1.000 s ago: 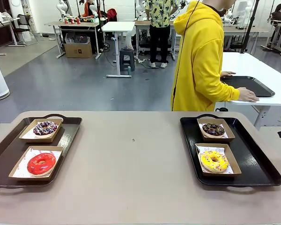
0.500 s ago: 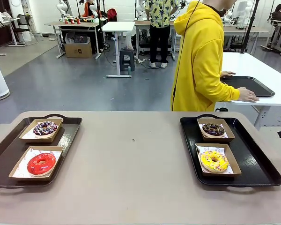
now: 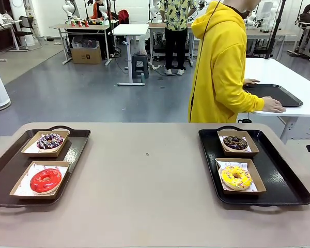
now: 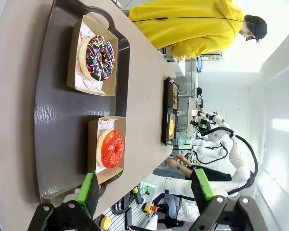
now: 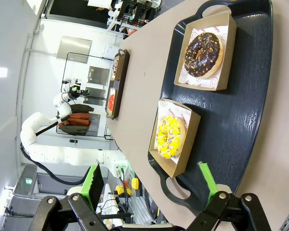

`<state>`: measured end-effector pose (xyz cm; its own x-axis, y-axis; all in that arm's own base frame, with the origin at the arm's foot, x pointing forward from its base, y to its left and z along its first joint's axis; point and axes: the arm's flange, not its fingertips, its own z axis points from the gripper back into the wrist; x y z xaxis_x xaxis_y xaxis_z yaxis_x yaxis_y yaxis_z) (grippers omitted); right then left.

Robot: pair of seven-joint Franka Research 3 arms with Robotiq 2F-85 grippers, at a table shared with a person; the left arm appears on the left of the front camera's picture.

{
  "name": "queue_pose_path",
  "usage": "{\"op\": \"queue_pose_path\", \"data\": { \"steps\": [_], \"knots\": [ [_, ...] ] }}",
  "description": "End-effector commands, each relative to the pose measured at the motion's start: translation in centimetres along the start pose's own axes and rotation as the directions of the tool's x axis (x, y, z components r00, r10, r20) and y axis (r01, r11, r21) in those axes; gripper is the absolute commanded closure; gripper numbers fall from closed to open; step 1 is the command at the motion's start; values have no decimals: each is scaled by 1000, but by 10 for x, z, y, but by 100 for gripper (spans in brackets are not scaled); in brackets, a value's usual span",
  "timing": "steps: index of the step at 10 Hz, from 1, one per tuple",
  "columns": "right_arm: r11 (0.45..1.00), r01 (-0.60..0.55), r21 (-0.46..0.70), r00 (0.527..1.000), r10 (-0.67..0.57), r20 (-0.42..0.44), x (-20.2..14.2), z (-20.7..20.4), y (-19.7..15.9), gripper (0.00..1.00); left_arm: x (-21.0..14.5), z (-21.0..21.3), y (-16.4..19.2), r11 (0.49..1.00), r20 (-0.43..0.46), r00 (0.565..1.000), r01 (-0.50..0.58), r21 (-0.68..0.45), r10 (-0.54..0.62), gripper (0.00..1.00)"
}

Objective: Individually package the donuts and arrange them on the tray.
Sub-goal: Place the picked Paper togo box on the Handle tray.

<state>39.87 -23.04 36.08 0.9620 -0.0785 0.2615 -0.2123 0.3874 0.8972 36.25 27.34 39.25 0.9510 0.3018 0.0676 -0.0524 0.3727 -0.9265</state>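
Nothing has shifted since the earlier frame: all four ring donuts keep their places, each in a shallow brown cardboard box lined with printed white paper. On the left black plastic tray (image 3: 77, 147) the dark purple sprinkled donut (image 3: 49, 141) occupies the far box and the glossy red donut (image 3: 45, 180) the near box. On the right black plastic tray (image 3: 279, 173) the dark chocolate donut (image 3: 235, 142) sits far and the yellow sprinkled donut (image 3: 236, 177) near. Both trays rest well apart on the beige table (image 3: 150, 181). The left claw (image 4: 144, 192) hangs released above its tray's near edge; the right claw (image 5: 151, 185) is likewise released, grasping nothing. A person in a yellow hooded sweatshirt (image 3: 222, 62) stands beyond the table, hands on another tray.
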Motion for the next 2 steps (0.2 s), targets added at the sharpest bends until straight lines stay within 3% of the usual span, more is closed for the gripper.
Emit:
{"op": "queue_pose_path", "data": {
  "steps": [1,2],
  "knots": [
    [1000,13,1,1000,-13,-4,-1,-1,2,0,-6,1,-2,1000,-3,1000,3,1,-3,0],
    [1000,13,1,1000,-13,-4,-1,-1,2,0,-6,1,-2,1000,-3,1000,3,1,-3,0]
  ]
}}
